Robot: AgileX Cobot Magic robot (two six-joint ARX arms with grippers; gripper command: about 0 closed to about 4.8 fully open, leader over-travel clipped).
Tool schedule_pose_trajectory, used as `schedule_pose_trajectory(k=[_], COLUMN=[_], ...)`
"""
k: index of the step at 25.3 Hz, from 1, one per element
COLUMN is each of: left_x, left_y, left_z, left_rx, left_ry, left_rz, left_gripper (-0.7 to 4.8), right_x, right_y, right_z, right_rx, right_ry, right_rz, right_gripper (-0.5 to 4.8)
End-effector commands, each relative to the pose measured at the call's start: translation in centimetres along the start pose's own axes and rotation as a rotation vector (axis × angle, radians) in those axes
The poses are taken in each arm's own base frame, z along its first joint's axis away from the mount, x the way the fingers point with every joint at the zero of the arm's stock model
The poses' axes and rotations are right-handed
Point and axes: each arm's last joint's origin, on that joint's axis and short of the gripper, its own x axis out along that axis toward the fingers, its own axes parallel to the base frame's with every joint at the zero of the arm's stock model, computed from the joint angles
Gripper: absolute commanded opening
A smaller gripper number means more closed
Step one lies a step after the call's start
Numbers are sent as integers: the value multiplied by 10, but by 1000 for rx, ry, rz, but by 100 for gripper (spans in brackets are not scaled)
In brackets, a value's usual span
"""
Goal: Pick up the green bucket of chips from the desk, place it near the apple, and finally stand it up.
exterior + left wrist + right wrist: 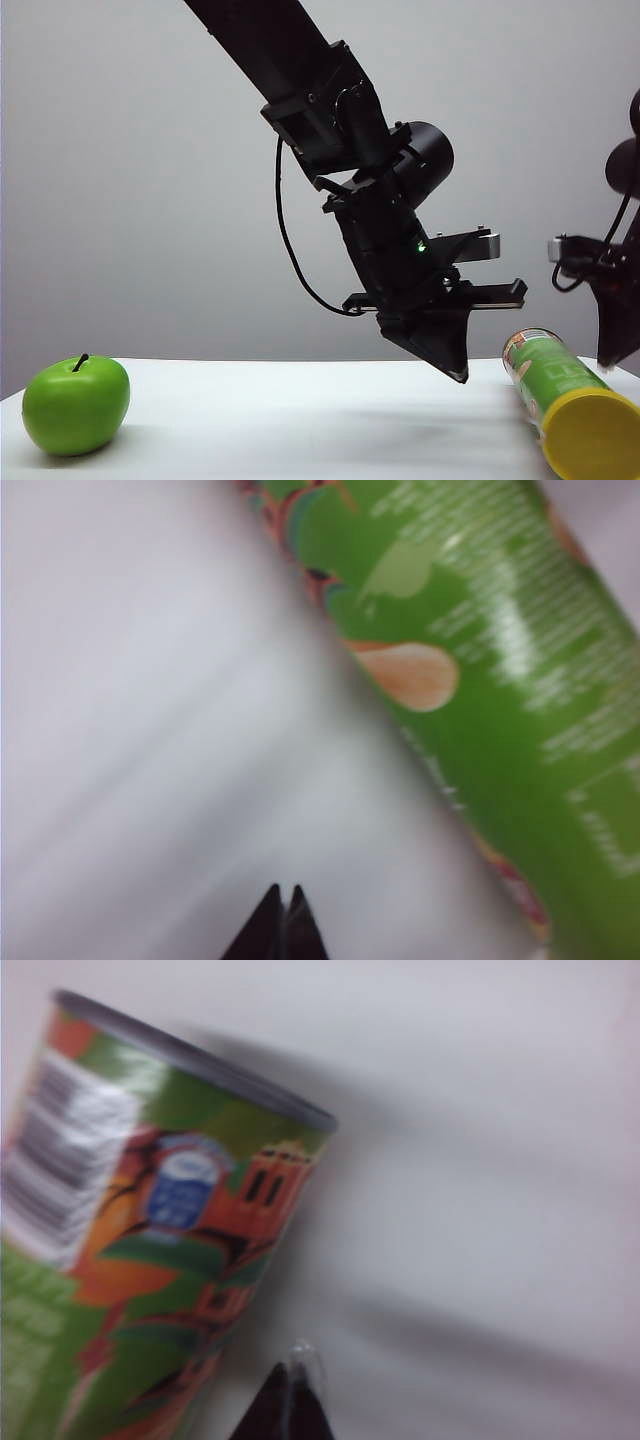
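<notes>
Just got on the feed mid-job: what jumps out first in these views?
The left gripper, shut and empty, hangs low over the middle of the desk. To its right the green bucket of chips lies on its side, yellow lid toward the camera, with the shut right gripper beside it. The apple sits alone far left.

The green bucket of chips (558, 385), lying on the desk (300, 420), has a glossy printed wall that throws white glare streaks; its yellow lid (592, 436) looks like smooth matt plastic, and its far rim (200, 1055) looks like dull grey metal. The apple (76, 404), also on the desk, is smooth and shiny. The desk is plain white and matt. Above it, the left gripper (455, 365) and right gripper (290, 1400), both closed, look like matt black plastic.
</notes>
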Motion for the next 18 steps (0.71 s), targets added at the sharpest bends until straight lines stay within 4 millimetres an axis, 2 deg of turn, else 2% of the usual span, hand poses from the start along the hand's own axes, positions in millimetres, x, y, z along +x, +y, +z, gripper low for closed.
schedule_pose_trajectory(k=[1, 4, 7, 15, 18], left_x=[-3, 0, 12, 18, 17], left_y=[-11, -17, -27, -25, -23], left_z=[10, 11, 4, 1, -2], left_rx=[2, -27, -44, -52, -62], left_ry=[-65, -67, -40, -31, 4], left_rz=[-61, -101, -136, -129, -119], left_gripper=[-5, -5, -5, -5, -5], right_x=[9, 13, 13, 13, 13], right_y=[-3, -5, -5, -4, -7], right_z=[3, 4, 5, 3, 4], right_rx=[-10, -14, -16, -10, -16], right_ry=[-24, -36, -42, -21, -21], right_rz=[-4, -6, -7, -6, -90], right_gripper=[-5, -5, -5, -5, -5])
